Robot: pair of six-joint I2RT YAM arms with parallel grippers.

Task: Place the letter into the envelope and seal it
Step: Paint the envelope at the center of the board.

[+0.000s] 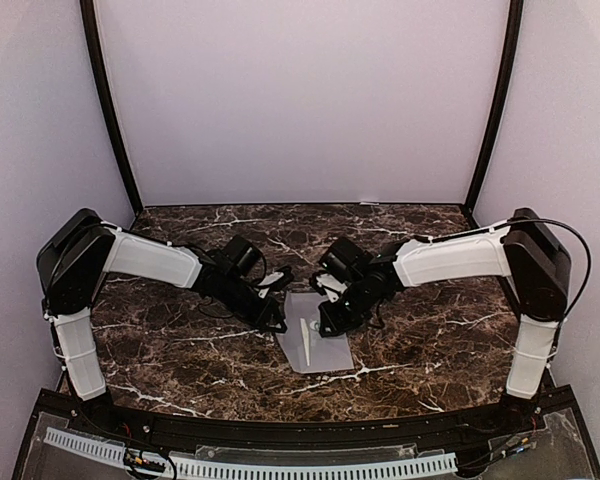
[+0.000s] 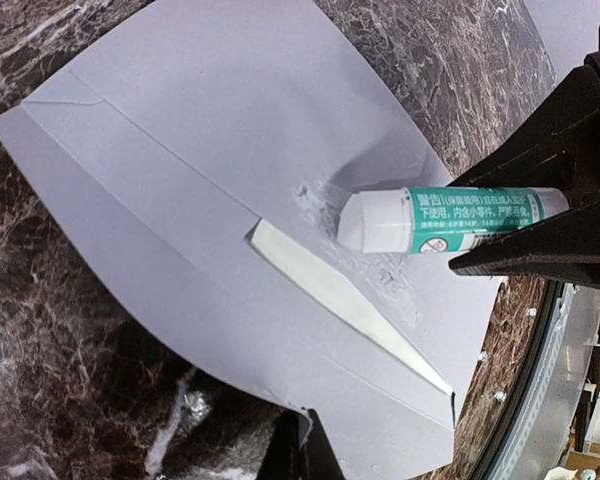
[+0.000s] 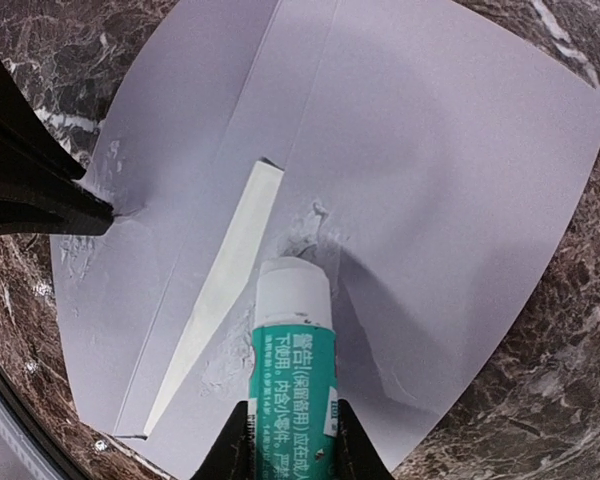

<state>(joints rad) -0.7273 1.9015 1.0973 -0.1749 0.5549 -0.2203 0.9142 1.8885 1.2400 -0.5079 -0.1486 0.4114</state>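
Seen from above, the envelope [image 1: 325, 352] lies flat on the table [image 1: 160, 340] between both arms, and a thin cream strip of the letter [image 1: 307, 338] shows on it. The left gripper [image 1: 277, 320] is at the envelope's left edge and the right gripper [image 1: 326, 320] is over its right side. In the left wrist view, the letter sits inside the envelope, with only that strip peeking from a seam. A glue stick [image 2: 450, 220] touches the grey paper just beside it, among wet smears. The left fingers [image 2: 298, 450] are pressed together at the envelope's edge. In the right wrist view, the right jaws clamp the glue stick.
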